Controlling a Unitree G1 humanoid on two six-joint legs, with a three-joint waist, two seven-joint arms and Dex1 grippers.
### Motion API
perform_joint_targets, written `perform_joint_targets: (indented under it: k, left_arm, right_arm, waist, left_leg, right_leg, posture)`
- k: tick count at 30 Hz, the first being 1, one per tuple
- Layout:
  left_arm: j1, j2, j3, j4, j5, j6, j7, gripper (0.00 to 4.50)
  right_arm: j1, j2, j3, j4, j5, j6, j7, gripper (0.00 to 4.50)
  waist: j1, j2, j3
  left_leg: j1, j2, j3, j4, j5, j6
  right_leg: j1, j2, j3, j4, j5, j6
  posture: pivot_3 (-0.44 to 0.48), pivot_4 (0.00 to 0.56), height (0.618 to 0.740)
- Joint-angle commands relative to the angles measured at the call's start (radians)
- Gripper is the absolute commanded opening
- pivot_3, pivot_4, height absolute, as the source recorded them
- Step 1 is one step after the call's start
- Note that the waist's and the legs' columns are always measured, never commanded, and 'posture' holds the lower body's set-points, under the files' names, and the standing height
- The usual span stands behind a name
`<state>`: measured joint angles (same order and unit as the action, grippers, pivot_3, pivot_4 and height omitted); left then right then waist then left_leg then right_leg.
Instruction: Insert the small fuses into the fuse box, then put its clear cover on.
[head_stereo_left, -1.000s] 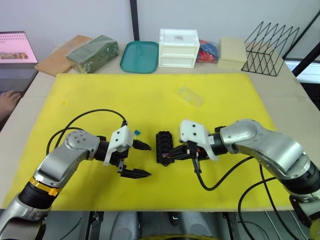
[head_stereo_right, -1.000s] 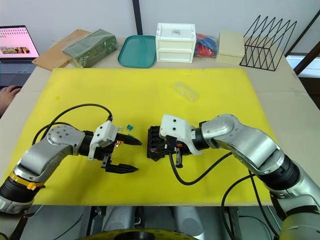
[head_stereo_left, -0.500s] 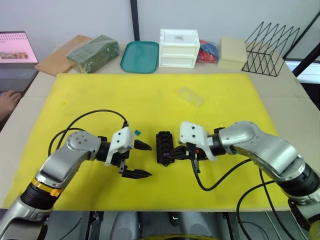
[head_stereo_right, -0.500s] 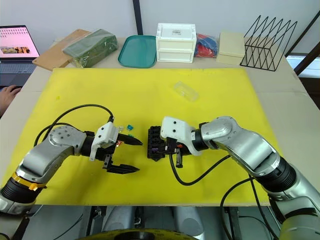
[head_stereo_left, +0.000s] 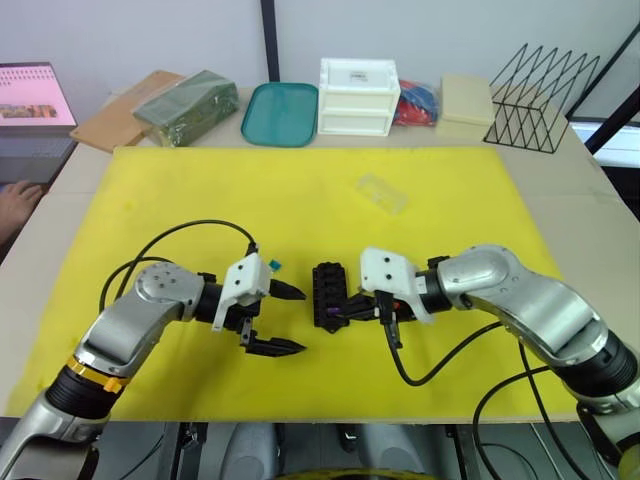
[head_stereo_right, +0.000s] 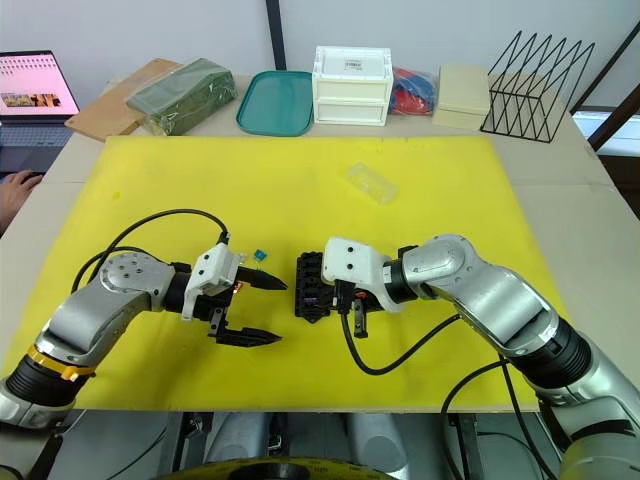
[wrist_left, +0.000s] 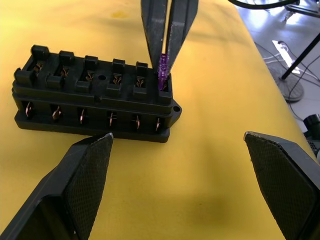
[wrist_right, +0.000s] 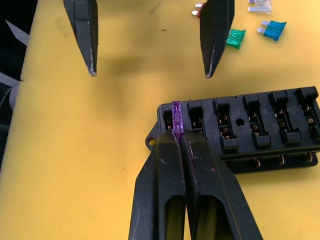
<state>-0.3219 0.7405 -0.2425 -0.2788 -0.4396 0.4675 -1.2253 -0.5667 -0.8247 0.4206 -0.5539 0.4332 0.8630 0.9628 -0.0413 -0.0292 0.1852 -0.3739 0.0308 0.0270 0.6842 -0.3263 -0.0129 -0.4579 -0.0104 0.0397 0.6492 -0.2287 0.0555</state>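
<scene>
At fuse box (wrist_right: 240, 127) corner, right hand (wrist_right: 178, 145) pinches purple fuse (wrist_right: 176, 118)

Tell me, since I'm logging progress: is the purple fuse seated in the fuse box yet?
Not fully: the right tool pinches the purple fuse at the fuse box's end slot.

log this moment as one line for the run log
right gripper: shut on purple fuse, at end slot of fuse box | left gripper: open, empty | clear cover: off, on mat
</scene>
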Motion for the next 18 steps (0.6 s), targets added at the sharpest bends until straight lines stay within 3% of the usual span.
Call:
perform_joint_targets:
  k: [1,18]
  left_arm:
    - [-0.013,-0.009,0.013,-0.007,0.009,-0.009,0.013,4.48]
    - [-0.007,-0.02,0.013,-0.012,0.015,-0.007,0.022,4.48]
  right_arm:
    - [-0.001,-0.003,-0.016,-0.024,-0.01,-0.028,0.019,0.0]
    - [0.005,0.008,-0.021,-0.018,-0.036,-0.045,0.027,0.0]
  waist:
    - [0.0,0.0,0.0]
    - [0.0,0.0,0.0]
  left_leg:
    - [0.0,0.0,0.0,0.0,0.0,0.0]
    - [0.0,0.0,0.0,0.0,0.0,0.0]
  right_leg:
    - [0.0,0.0,0.0,0.0,0.0,0.0]
    - [0.0,0.0,0.0,0.001,0.0,0.0]
  posture:
    - [0.0,0.15,0.74]
    - [0.0,0.15,0.74]
